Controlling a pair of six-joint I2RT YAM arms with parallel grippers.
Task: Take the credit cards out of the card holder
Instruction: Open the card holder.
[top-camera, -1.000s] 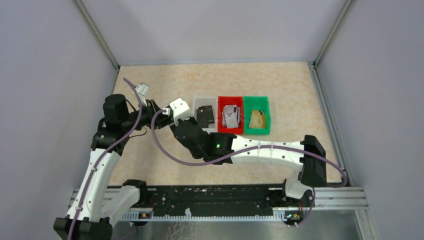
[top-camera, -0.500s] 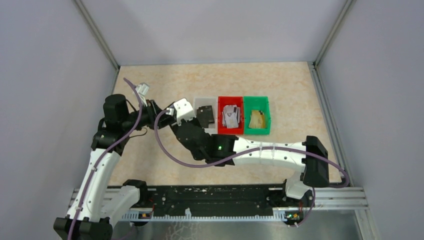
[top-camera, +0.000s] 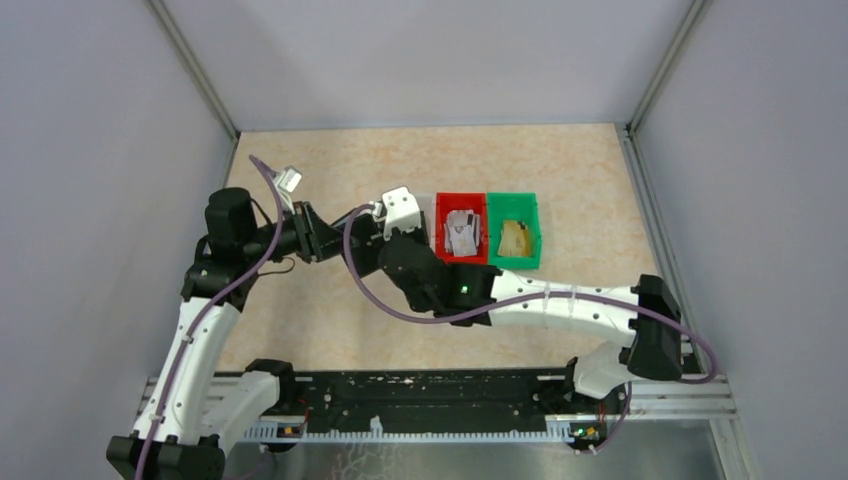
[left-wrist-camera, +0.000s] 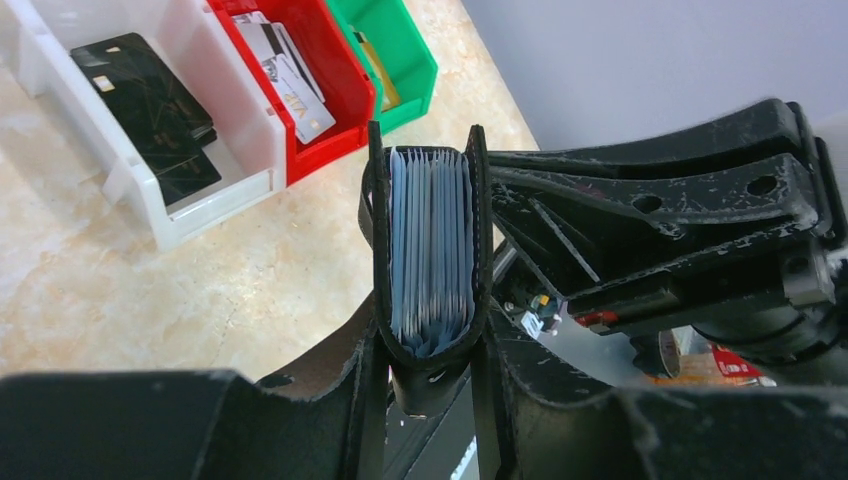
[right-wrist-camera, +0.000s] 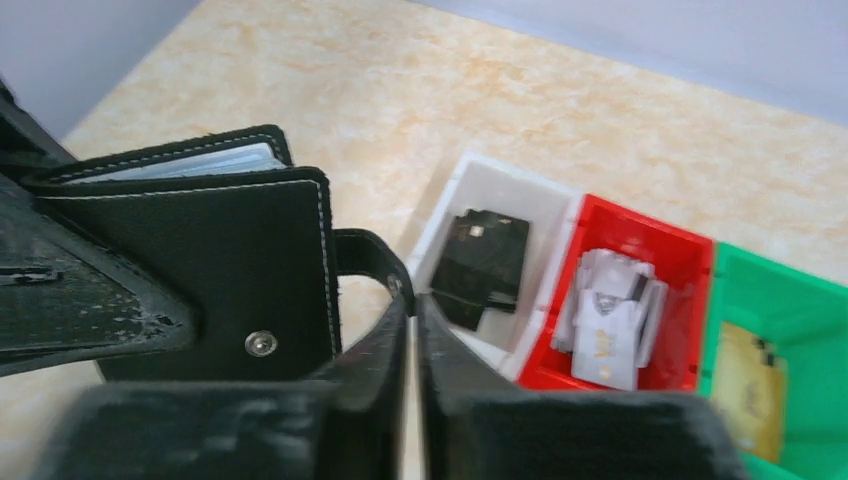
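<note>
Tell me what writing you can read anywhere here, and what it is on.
"VIP", as best it reads: on a grey-white card in the red bin, left wrist view.
Gold print on the white cards there, right wrist view: too blurred.
Marks on the black cards in the white bin: too small.
On the card holder: no writing shows.

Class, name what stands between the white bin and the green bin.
The red bin, holding grey-white cards; the left wrist view shows it clearly.
</note>
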